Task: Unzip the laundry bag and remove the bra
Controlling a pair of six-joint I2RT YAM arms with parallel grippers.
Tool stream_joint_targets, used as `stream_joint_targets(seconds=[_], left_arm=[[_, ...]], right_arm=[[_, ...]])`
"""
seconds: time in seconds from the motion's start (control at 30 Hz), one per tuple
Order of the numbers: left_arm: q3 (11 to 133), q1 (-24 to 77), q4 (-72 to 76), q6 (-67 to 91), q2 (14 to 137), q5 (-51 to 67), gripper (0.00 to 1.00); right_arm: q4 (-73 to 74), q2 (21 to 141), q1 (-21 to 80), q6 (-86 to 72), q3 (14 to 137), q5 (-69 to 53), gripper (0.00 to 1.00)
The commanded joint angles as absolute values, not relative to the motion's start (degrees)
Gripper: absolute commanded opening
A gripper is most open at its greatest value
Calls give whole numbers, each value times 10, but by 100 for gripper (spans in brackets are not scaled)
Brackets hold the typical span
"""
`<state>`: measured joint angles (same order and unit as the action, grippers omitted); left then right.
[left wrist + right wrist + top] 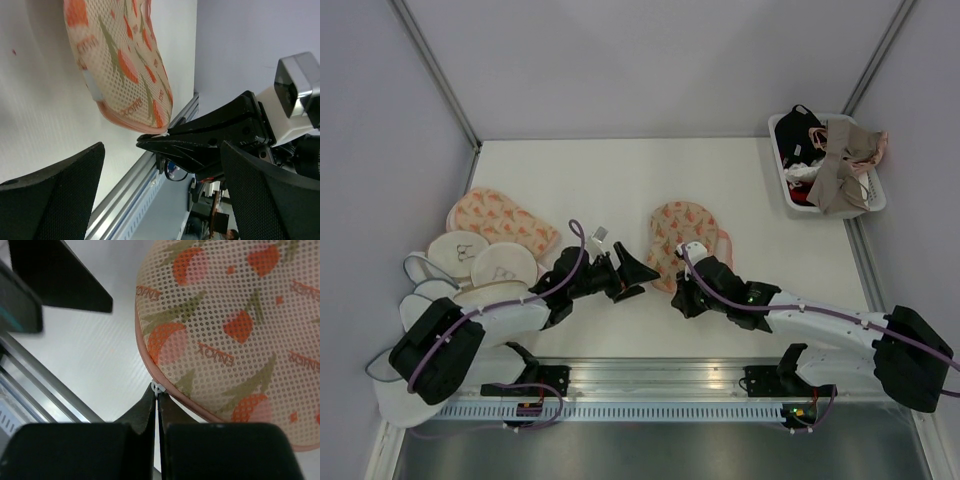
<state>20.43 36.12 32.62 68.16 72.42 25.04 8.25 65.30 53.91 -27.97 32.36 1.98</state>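
Note:
The laundry bag (pixel 682 238), peach mesh with an orange carrot print and pink trim, lies zipped shut mid-table. It also shows in the left wrist view (pixel 120 65) and the right wrist view (pixel 235 325). My right gripper (pixel 675 290) is at its near edge, shut on the small white zipper pull (pixel 157 388); its tips (pixel 158 399) touch the trim. My left gripper (pixel 634 277) is open and empty just left of the bag, apart from it; its point in the left wrist view (pixel 162 152) faces the right gripper's fingers (pixel 200 137). The pink bra is out of view.
A second carrot-print pouch (pixel 498 220) and several white mesh pouches (pixel 470 262) lie at the left. A white basket (pixel 790 195) at the back right holds a beige bra (pixel 845 160) and a black garment (pixel 795 128). A metal rail (pixel 650 375) runs along the near edge.

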Motion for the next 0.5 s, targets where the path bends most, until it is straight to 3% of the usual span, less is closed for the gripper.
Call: stream_joint_targets(seconds=[0.0,0.3,0.37,0.4,0.47], left_arm=[[201,401,296,730,725,192,100],[193,430,352,771,804,175,98],[198,430,372,772,822,175,85],[198,430,406,777,843,177,63],[200,430,436,783,862,186,32]], right_arm=[[-36,682,548,-295,322,-39,0],[-77,673,555,-301,318,-30,1],[-78,670,560,-296,318,-40,1],[-73,670,561,-294,318,-41,0],[-63,668,566,-290,319,-40,0]])
